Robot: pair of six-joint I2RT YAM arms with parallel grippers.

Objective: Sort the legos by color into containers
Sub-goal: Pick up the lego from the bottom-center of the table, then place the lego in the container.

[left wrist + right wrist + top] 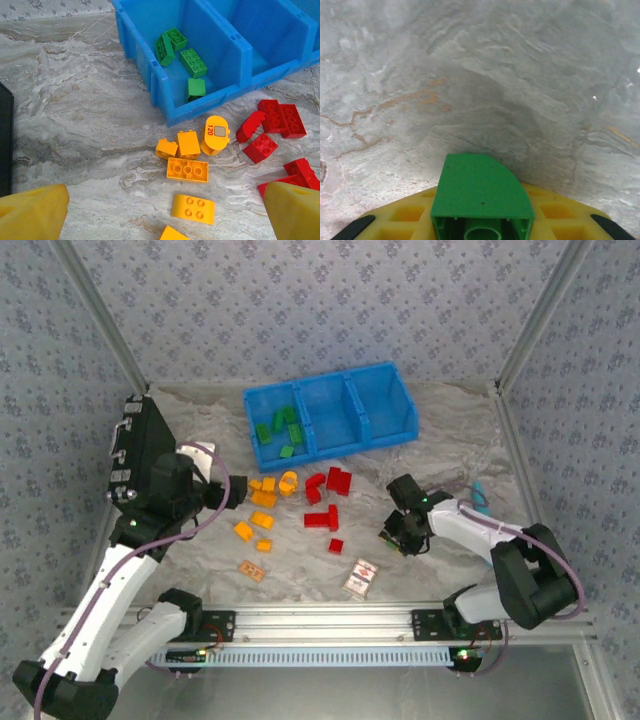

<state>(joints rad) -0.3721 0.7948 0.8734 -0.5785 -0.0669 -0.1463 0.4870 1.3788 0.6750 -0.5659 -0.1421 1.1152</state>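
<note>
Legos: small plastic toy bricks in three colours, spread over the grey marbled table top and partly sorted.
Sorted green bricks: a handful in the left compartment of the bright blue rectangular plastic bin, which sits at the far middle of the table; that compartment appears to be the green one.
Orange bricks: a loose cluster on the table just near of the bin's left end, not yet sorted.
Red bricks: a heap to the right of the orange ones, also on the table.
Right gripper: low over the table, right of the red heap and near of the bin's right end; its yellow fingers are drawn in on a green curved-top plastic brick, pinching it by its sides with the hollow underside towards the wrist camera.
Reason for the hold: a side pinch leaves the brick free to drop straight out once the fingers part.
Left gripper: spread wide, held well above the table to the left of the orange cluster, not yet down at the bricks.
Likely next move: carry the green brick far and left, over the red heap, to the left compartment.
Risk: the curved brick could slip in so narrow a pinch.
</note>
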